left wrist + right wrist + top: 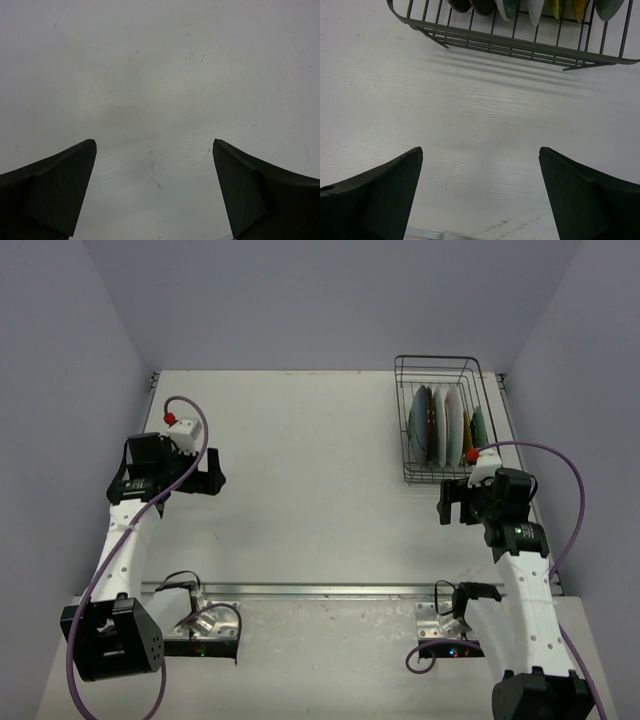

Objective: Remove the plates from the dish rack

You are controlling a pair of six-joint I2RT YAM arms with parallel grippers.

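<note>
On the left, the left gripper point(214, 473) is held over bare table point(300, 430), jaws spread wide, nothing gripped. Over to the right, the right gripper point(452, 502) is opened just as wide and is empty too, parked just short of the rack point(520, 44). The rack is set at the table's far right corner, and the plates point(440, 425) are stood on edge inside it.

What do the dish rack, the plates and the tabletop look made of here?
The dish rack: thin dark wire, likely coated metal, matte. The plates: smooth coloured edges with slight sheen, plastic or glazed ceramic; cannot tell which. The table: white, matte, faint fine ridges in the wrist views, probably laminate or painted board.
</note>
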